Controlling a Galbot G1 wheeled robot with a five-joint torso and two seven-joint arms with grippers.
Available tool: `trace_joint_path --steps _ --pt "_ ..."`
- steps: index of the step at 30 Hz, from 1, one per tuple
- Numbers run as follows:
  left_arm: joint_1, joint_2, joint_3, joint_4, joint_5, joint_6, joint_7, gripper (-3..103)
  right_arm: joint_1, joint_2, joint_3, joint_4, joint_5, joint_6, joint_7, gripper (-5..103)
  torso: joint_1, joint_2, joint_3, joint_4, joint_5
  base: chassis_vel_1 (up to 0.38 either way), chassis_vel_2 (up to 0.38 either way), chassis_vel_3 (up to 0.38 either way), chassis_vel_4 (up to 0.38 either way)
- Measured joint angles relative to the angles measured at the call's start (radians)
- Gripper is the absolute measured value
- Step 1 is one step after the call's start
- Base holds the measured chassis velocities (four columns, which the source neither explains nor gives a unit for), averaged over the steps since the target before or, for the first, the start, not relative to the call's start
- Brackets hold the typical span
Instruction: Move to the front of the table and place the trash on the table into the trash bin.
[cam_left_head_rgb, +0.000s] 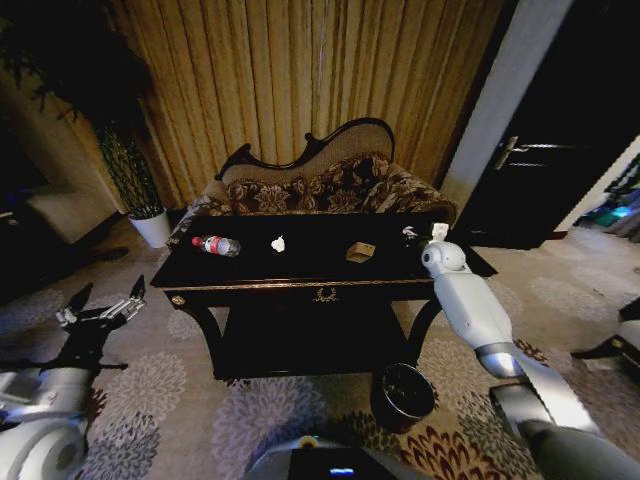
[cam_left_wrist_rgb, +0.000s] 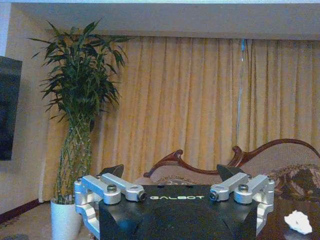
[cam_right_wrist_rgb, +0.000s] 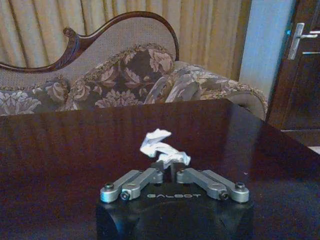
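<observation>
Your right gripper (cam_right_wrist_rgb: 167, 167) is out over the right end of the large black wooden console table with gold trim (cam_left_head_rgb: 300, 286), and its jaws are pinched together on a white crumpled paper wad (cam_right_wrist_rgb: 161, 149) that sticks up between them just above the dark polished surface. In the head view the right arm runs up from the lower right corner, with the gripper (cam_left_head_rgb: 421, 237) near the surface's back right corner.

On that surface you have three more pieces of trash, well apart from one another in a row: a clear plastic bottle with a red cap and label (cam_left_head_rgb: 217, 245) lying on its side toward the left end, a second small white paper wad (cam_left_head_rgb: 278, 243) near the middle, and a small tan box (cam_left_head_rgb: 361, 252) right of centre.

The small round black trash bin (cam_left_head_rgb: 402, 395) stands on the patterned carpet in front of the table, below its right front corner and beside your right arm.

Your left gripper (cam_left_head_rgb: 103, 303) is held off the table's left end, over the carpet, jaws spread wide with nothing between them. From the left wrist camera, the left gripper (cam_left_wrist_rgb: 170, 172) faces the curtains, with a tall potted plant in a white pot (cam_left_wrist_rgb: 80, 120) beside them.

Behind the table is a patterned curved-back sofa (cam_left_head_rgb: 320, 185).
</observation>
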Motion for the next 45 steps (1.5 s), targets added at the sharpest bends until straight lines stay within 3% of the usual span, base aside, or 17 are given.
trace_joint_path --steps 3,4,6,21,25,27,28,30,34,36,38,40,45 --pt "0.000 0.000 0.000 0.000 0.000 0.000 0.000 100 -0.001 -0.002 0.002 0.002 0.002 0.000 0.000 8 0.000 0.000 0.000 0.0000 0.0000 0.000 0.000 0.000 0.000" --pt "0.000 0.000 0.000 0.000 0.000 0.000 0.000 100 -0.003 -0.004 0.002 0.005 0.004 0.001 0.000 1 0.000 0.000 0.000 0.0001 0.0000 0.000 0.000 0.000 0.000" --pt "0.000 -0.001 -0.001 -0.001 0.000 0.000 0.000 100 -0.006 -0.007 0.004 0.008 0.006 0.001 0.000 0 0.000 0.000 0.000 0.0000 0.0000 0.000 0.000 0.000 0.000" --pt "0.001 -0.001 -0.002 -0.002 0.000 0.000 0.001 100 -0.024 -0.027 0.014 0.053 0.029 0.004 -0.009 0 0.000 0.000 0.000 0.0001 0.0000 0.000 0.000 0.000 0.000" --pt "0.000 -0.001 0.001 -0.002 0.000 0.000 0.001 100 -0.018 -0.027 0.014 0.050 0.029 0.008 -0.023 10 0.000 0.000 0.000 0.0000 0.0000 0.000 0.000 0.000 0.000" --pt "0.000 -0.003 0.003 -0.001 0.001 0.000 0.002 100 -0.009 -0.025 0.012 0.033 0.028 0.014 -0.027 21 0.000 0.000 0.000 0.0000 0.0000 0.000 0.000 0.000 0.000" --pt "0.001 -0.003 0.003 0.001 0.002 0.000 0.002 100 0.000 -0.021 0.009 0.017 0.027 0.018 -0.028 32 0.000 0.000 0.000 0.0000 0.0000 0.000 0.000 0.000 0.000" --pt "0.001 -0.003 0.003 0.001 0.002 0.000 0.002 100 0.004 -0.020 0.007 0.010 0.027 0.020 -0.028 32 0.000 0.000 0.000 0.0001 0.0000 0.000 0.000 0.000 0.000" --pt "0.001 -0.003 0.002 0.004 0.002 0.000 0.003 100 0.022 -0.014 -0.001 -0.019 0.024 0.026 -0.030 43 0.000 0.000 0.000 0.0001 0.0000 0.000 0.000 0.000 0.000" --pt "0.000 -0.003 0.002 0.007 0.001 0.000 0.003 100 0.040 -0.007 -0.006 -0.047 0.018 0.032 -0.031 59 0.000 0.000 0.000 0.0002 0.0000 0.000 0.000 0.000 0.000" --pt "0.000 -0.003 0.002 0.007 0.001 0.000 0.003 100 0.045 -0.007 -0.006 -0.052 0.015 0.033 -0.032 59 0.000 0.000 0.000 0.0002 0.0000 0.000 0.000 0.000 0.000" --pt "0.000 -0.003 0.002 0.010 0.001 0.000 0.003 100 0.053 -0.009 -0.006 -0.055 0.010 0.034 -0.032 76 0.000 0.000 0.000 0.0001 0.0000 0.000 0.000 0.000 0.000" --pt "-0.002 -0.004 0.006 0.013 0.001 -0.001 0.004 100 0.049 -0.021 -0.003 -0.028 0.008 0.034 -0.032 86 0.000 0.000 0.000 0.0001 -0.0002 0.000 0.000 0.000 0.000"
